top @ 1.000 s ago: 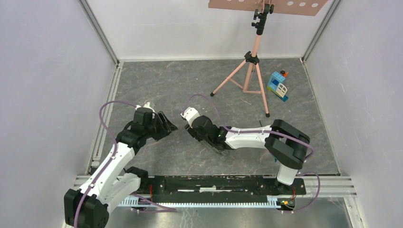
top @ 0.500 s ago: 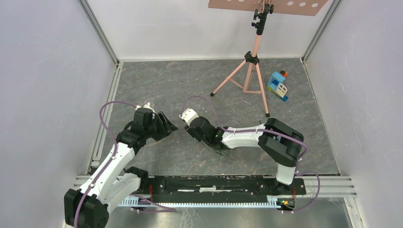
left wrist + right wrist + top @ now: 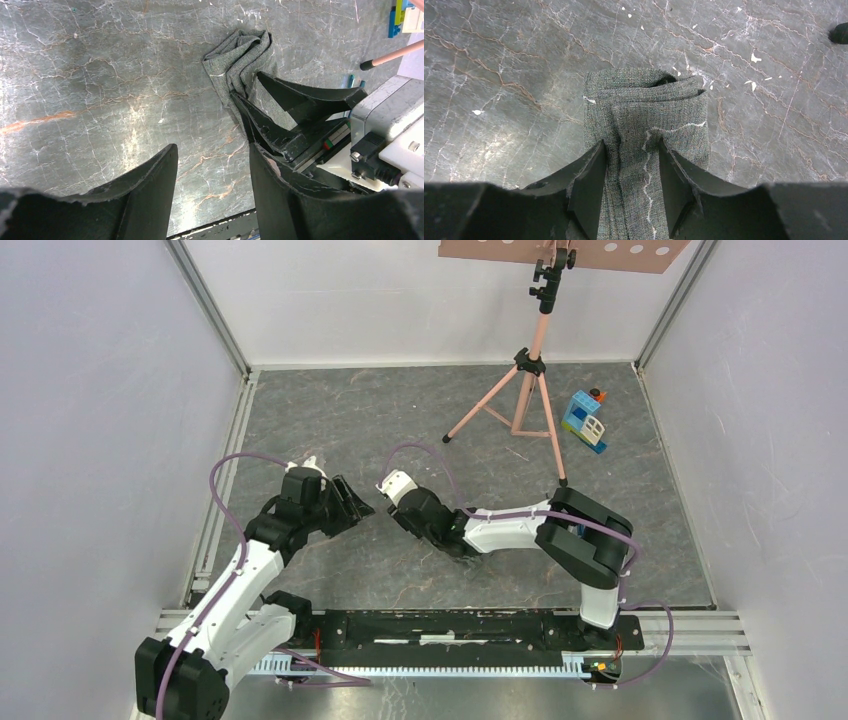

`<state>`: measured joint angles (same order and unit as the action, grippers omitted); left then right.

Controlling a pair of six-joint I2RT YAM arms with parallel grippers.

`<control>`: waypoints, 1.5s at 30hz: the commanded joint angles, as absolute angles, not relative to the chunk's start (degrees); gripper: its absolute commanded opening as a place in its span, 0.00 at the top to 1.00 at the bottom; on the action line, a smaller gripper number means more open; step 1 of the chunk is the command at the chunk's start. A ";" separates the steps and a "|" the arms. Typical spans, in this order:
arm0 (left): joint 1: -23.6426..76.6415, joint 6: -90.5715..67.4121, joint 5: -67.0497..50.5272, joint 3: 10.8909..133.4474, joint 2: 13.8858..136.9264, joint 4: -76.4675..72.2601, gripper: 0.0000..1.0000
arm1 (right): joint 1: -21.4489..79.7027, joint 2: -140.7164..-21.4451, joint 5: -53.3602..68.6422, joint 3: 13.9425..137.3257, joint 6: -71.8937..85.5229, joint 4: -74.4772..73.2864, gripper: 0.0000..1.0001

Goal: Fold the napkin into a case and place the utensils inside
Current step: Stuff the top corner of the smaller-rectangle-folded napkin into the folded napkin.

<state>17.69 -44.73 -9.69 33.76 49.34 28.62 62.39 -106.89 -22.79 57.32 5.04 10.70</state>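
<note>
The napkin (image 3: 644, 110) is a dark grey cloth with a pale stitched line, bunched into a narrow folded strip on the marbled floor. My right gripper (image 3: 631, 145) is closing on it, with gathered cloth filling the gap between both fingers. In the left wrist view the napkin (image 3: 245, 55) sticks out beyond the right gripper (image 3: 247, 85). My left gripper (image 3: 212, 150) stands open over bare floor just left of it, holding nothing. From above, the left gripper (image 3: 350, 502) faces the right arm. Slim teal utensils (image 3: 351, 80) peek out behind the right wrist.
A pink tripod (image 3: 522, 390) stands at the back centre, one foot (image 3: 367, 65) near the right arm. A blue-and-white toy block house (image 3: 585, 420) sits at the back right. White walls and metal rails (image 3: 225, 490) close in the floor.
The right arm has drawn its elbow in and slid its gripper a little to the left and down to the napkin. The left arm has stayed put.
</note>
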 commanded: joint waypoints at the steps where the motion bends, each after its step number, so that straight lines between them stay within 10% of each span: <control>1: 17.31 -45.88 -11.51 33.16 48.80 26.85 0.38 | 62.58 -107.75 -24.48 59.76 4.48 13.17 0.51; 12: 17.60 -45.10 -15.05 32.04 57.82 20.26 0.31 | 62.38 -105.43 -23.93 57.84 8.11 15.28 0.99; 45: 33.29 -43.94 4.02 52.02 88.36 20.87 0.81 | 55.29 -97.16 -12.22 44.46 24.95 27.06 1.00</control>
